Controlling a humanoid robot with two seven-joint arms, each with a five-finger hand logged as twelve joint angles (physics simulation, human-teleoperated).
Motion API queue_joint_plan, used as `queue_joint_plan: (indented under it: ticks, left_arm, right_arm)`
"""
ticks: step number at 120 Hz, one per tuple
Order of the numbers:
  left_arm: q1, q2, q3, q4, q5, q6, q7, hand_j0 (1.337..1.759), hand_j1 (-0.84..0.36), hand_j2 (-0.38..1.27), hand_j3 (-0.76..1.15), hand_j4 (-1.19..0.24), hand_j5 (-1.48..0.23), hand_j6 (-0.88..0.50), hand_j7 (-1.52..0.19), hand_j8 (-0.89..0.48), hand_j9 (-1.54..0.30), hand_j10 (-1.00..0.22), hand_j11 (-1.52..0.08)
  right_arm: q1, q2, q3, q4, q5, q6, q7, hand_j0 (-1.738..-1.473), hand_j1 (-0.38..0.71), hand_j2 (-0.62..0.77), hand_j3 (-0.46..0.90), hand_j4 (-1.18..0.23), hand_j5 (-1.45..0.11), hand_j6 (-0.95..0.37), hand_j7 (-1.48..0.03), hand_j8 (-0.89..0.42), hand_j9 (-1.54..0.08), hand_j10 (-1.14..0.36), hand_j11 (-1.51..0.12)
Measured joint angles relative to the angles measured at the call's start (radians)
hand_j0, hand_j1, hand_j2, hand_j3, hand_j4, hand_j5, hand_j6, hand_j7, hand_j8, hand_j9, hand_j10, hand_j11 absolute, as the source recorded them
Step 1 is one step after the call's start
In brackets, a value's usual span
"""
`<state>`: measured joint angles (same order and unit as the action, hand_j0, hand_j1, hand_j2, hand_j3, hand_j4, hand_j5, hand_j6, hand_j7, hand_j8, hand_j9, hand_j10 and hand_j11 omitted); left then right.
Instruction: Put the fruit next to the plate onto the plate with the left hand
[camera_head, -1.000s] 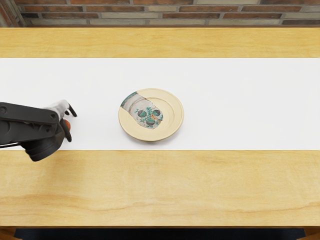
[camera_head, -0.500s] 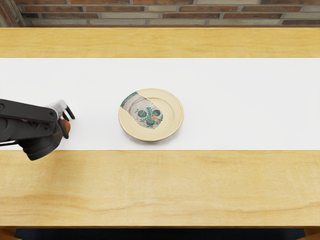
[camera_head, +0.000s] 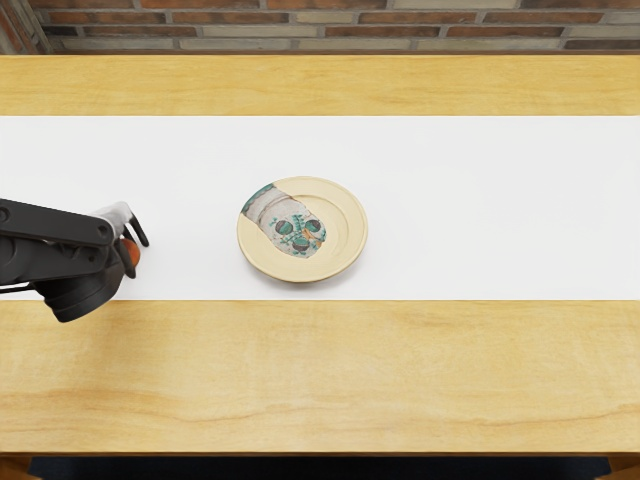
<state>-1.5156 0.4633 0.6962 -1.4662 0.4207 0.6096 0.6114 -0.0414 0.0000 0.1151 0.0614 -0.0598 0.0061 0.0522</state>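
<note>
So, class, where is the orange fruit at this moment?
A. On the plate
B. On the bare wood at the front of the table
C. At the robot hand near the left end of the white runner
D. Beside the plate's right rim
C: the orange fruit peeks out from under the left robot hand on the white runner, well apart from the plate, which holds no fruit.

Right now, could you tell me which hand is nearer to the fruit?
Left. The left hand is right at the fruit, mostly hiding it; the right hand is not in view.
</note>
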Motion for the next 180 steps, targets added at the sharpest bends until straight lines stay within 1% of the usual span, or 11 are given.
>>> queue_joint_plan:
  ticks: [21, 45, 63, 82, 92, 119, 131, 132, 133, 143, 180]
  left_arm:
    - [0.000, -0.001, 0.004, -0.001, 0.001, 0.000, 0.001, 1.648, -0.33, 0.21, 0.00, -0.70, -0.96, -0.41, -0.97, -0.36, -0.97, -0.55, -0.97]
    - [-0.004, 0.001, 0.006, -0.002, -0.004, 0.002, -0.001, 1.647, -0.34, 0.32, -0.03, -0.73, -0.98, -0.41, -0.99, -0.35, -1.00, -0.55, -0.99]
    - [-0.030, 0.010, 0.012, -0.017, -0.002, 0.002, 0.000, 1.651, -0.32, 0.44, -0.01, -0.74, -0.98, -0.49, -0.98, -0.40, -0.99, -0.61, -0.99]
    - [-0.073, 0.012, 0.020, -0.033, -0.002, 0.002, 0.000, 1.652, -0.30, 0.39, -0.01, -0.75, -0.98, -0.52, -0.98, -0.43, -0.99, -0.63, -1.00]
    - [-0.084, 0.012, 0.026, -0.038, -0.004, 0.002, 0.000, 1.652, -0.31, 0.51, 0.00, -0.75, -0.99, -0.53, -0.97, -0.43, -0.99, -0.64, -1.00]
    - [-0.135, 0.009, 0.033, -0.059, -0.021, 0.001, 0.001, 1.652, -0.22, 0.37, 0.00, -0.74, -0.99, -0.59, -0.97, -0.48, -0.99, -0.68, -1.00]
    - [-0.170, 0.001, 0.034, -0.069, -0.034, 0.001, 0.001, 1.652, -0.21, 0.38, 0.00, -0.74, -0.99, -0.63, -0.97, -0.52, -0.98, -0.71, -0.99]
    - [-0.173, -0.002, 0.034, -0.070, -0.036, 0.001, 0.001, 1.652, -0.21, 0.38, 0.00, -0.74, -0.99, -0.63, -0.97, -0.52, -0.98, -0.71, -0.99]
    - [-0.175, -0.005, 0.034, -0.070, -0.038, 0.002, 0.001, 1.652, -0.20, 0.47, 0.00, -0.75, -0.98, -0.63, -0.97, -0.53, -0.98, -0.71, -0.99]
    - [-0.193, -0.022, 0.034, -0.076, -0.051, 0.002, 0.001, 1.653, -0.19, 0.41, 0.00, -0.75, -0.98, -0.66, -0.97, -0.55, -0.98, -0.74, -0.99]
    - [-0.296, -0.144, 0.036, -0.091, -0.141, 0.001, 0.000, 1.655, -0.26, 0.50, 0.00, -0.74, -1.01, -0.61, -0.99, -0.50, -0.98, -0.70, -1.00]
  right_arm:
    - [0.000, 0.000, 0.000, 0.000, 0.000, 0.000, 0.000, -1.658, -0.30, -0.01, 0.00, -0.04, -0.05, -0.04, -0.05, -0.04, -0.05, -0.04, -0.05]
    - [0.000, 0.000, 0.000, 0.000, 0.000, 0.000, 0.000, -1.658, -0.30, -0.01, 0.00, -0.04, -0.05, -0.04, -0.05, -0.04, -0.05, -0.04, -0.05]
    - [0.000, 0.000, 0.000, 0.000, 0.000, 0.000, 0.000, -1.658, -0.30, -0.01, 0.00, -0.04, -0.05, -0.04, -0.05, -0.04, -0.05, -0.04, -0.05]
    - [0.000, 0.000, 0.000, 0.000, 0.000, 0.000, 0.000, -1.658, -0.30, -0.01, 0.00, -0.04, -0.05, -0.04, -0.05, -0.04, -0.05, -0.04, -0.05]
    - [0.000, 0.000, 0.000, 0.000, 0.000, 0.000, 0.000, -1.658, -0.30, -0.01, 0.00, -0.04, -0.05, -0.04, -0.05, -0.04, -0.05, -0.04, -0.05]
    - [0.000, 0.000, 0.000, 0.000, 0.000, 0.000, 0.000, -1.658, -0.30, -0.01, 0.00, -0.04, -0.05, -0.04, -0.05, -0.04, -0.05, -0.04, -0.05]
    - [0.000, 0.000, 0.000, 0.000, 0.000, 0.000, 0.000, -1.658, -0.30, -0.01, 0.00, -0.04, -0.05, -0.04, -0.05, -0.04, -0.05, -0.04, -0.05]
    - [0.000, 0.000, 0.000, 0.000, 0.000, 0.000, 0.000, -1.658, -0.30, -0.01, 0.00, -0.04, -0.05, -0.04, -0.05, -0.04, -0.05, -0.04, -0.05]
    - [0.000, 0.000, 0.000, 0.000, 0.000, 0.000, 0.000, -1.658, -0.30, -0.01, 0.00, -0.04, -0.05, -0.04, -0.05, -0.04, -0.05, -0.04, -0.05]
    - [0.000, 0.000, 0.000, 0.000, 0.000, 0.000, 0.000, -1.658, -0.30, -0.01, 0.00, -0.04, -0.05, -0.04, -0.05, -0.04, -0.05, -0.04, -0.05]
    - [0.000, 0.000, 0.000, 0.000, 0.000, 0.000, 0.000, -1.658, -0.30, -0.01, 0.00, -0.04, -0.05, -0.04, -0.05, -0.04, -0.05, -0.04, -0.05]
